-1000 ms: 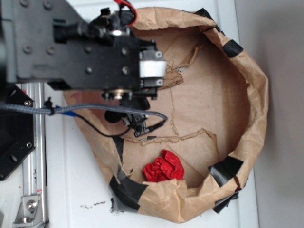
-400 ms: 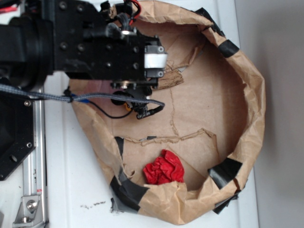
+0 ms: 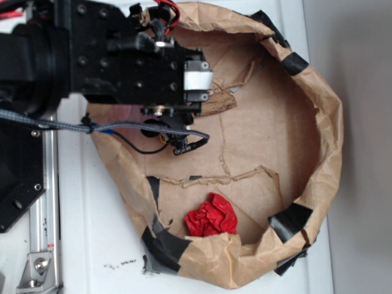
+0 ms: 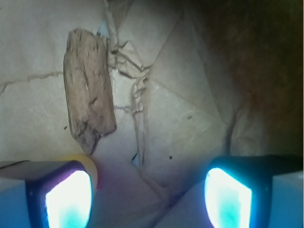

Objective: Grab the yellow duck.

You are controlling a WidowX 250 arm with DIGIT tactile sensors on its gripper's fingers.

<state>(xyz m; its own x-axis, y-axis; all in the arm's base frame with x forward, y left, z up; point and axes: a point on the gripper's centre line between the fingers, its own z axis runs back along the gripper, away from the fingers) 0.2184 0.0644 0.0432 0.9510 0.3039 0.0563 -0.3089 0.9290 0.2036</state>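
Note:
Only a thin yellow edge of the yellow duck (image 4: pixel 91 167) shows in the wrist view, tucked just behind my left fingertip (image 4: pixel 69 197). My gripper (image 4: pixel 147 192) is open, with the two lit pads far apart and only crumpled brown paper between them. From the exterior view the gripper (image 3: pixel 164 131) hangs under the black arm near the left wall of the paper bag. A small yellow spot of the duck (image 3: pixel 162 140) peeks out beneath it, and the rest is hidden.
A wrinkly red paper wad (image 3: pixel 211 215) lies at the bag's near side. A brown piece of wood lies ahead of the fingers. The brown paper bag's wall (image 3: pixel 327 141), patched with black tape, rings the area. A metal rail (image 3: pixel 46 202) runs along the left.
The arm has shifted up and slightly left in the exterior view over the last second, drawing the gripper toward the bag's far wall. In the last half second it barely moved.

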